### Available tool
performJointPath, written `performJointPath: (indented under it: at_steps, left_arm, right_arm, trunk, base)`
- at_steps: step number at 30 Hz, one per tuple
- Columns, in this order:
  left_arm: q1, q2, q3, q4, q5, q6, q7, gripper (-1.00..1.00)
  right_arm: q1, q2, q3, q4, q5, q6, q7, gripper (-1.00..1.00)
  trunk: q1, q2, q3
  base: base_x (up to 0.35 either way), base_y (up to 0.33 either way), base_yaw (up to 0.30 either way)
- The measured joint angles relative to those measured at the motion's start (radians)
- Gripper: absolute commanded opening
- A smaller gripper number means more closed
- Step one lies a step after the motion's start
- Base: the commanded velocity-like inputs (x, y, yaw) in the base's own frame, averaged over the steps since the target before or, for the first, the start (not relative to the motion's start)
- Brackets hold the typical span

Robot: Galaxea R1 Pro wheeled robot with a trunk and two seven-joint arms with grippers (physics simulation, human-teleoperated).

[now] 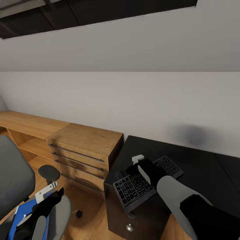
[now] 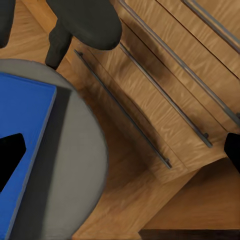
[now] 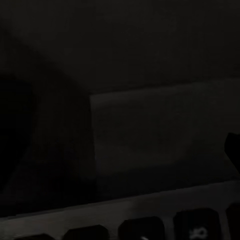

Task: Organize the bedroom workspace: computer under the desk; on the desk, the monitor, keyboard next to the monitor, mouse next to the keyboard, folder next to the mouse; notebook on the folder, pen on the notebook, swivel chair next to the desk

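Keyboard [image 1: 146, 181] lies tilted on the desk [image 1: 200, 170], its near-left end jutting over the desk's front edge. Right gripper [image 1: 137, 163] sits over its middle; grip state cannot be determined. Folder [image 1: 20, 213] rests on swivel chair [image 1: 61, 210] at 8 o'clock, beneath left gripper [image 1: 46, 196], fingers parted, empty.

Our right gripper [image 1: 137, 160] sits over the keyboard [image 1: 146, 183] at the counter's [image 1: 200, 173] front edge. The folder [image 1: 20, 213] lies on the swivel chair [image 1: 16, 180].

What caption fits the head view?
Right arm over the keyboard on the black desk; blue folder waits on the chair.
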Motion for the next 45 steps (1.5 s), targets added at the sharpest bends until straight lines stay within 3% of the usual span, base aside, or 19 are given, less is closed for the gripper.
performJointPath:
  at_steps: [45]
  left_arm:
    - [0.000, 0.000, 0.000, 0.000, 0.001, 0.000, 0.000, 1.00]
  right_arm:
    - [0.000, 0.000, 0.001, 0.000, 0.000, -0.001, 0.000, 1.00]
  trunk:
    - [0.000, 0.000, 0.000]
  base:
    - [-0.040, -0.018, 0.000]
